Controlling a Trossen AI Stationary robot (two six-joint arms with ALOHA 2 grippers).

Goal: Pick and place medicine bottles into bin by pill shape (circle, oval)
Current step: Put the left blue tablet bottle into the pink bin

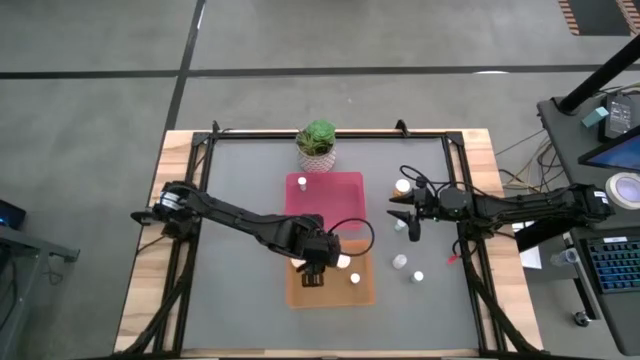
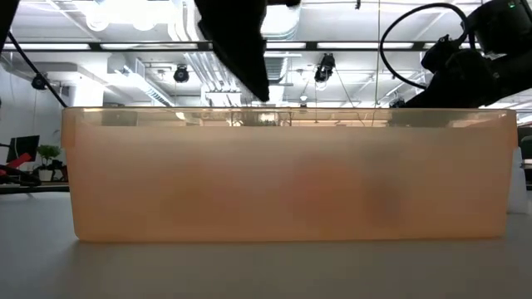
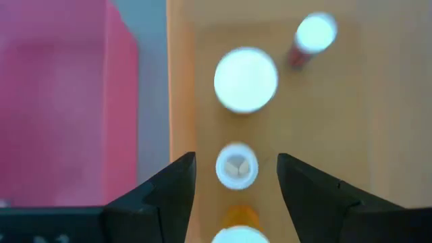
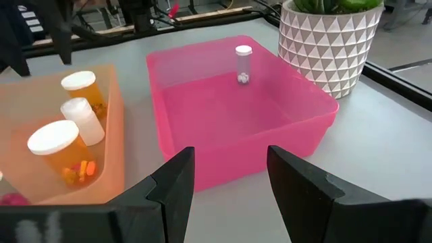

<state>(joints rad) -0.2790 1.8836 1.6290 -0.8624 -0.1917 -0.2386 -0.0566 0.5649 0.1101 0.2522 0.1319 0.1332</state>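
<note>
Orange bin (image 1: 366,293) under the wide left gripper (image 3: 236,179) (right gripper (image 4: 226,179) wide too).

orange bin (image 2: 291,174) wall hides contents in low view; bottle (image 3: 236,234) cut off by edge.

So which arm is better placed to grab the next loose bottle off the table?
The right one. The right gripper hovers open among the loose bottles beside the pink bin, while the left gripper hangs open over the orange bin.
</note>
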